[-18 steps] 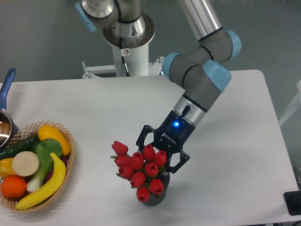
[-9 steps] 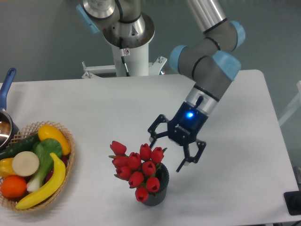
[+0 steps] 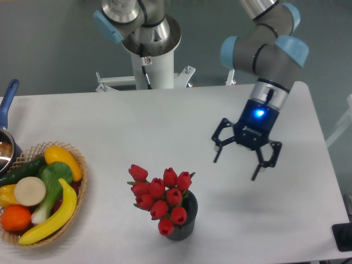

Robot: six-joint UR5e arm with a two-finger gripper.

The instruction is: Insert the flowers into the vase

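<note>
The flowers (image 3: 160,197), a bunch of red tulips with closed buds, stand in the vase (image 3: 185,221), a short dark grey cylinder near the table's front edge. The buds lean out to the left over the vase's rim and hide most of its mouth. My gripper (image 3: 236,169) hangs open above the table, up and to the right of the flowers and well apart from them. Nothing is between its fingers.
A wicker basket (image 3: 78,160) of toy fruit and vegetables sits at the left edge of the table. A pot with a blue handle (image 3: 7,99) pokes in at the far left. The robot's white base (image 3: 153,66) stands behind the table.
My gripper has let go of the flowers and moved up and to the right, away from the vase. The flowers stay standing in the vase.
</note>
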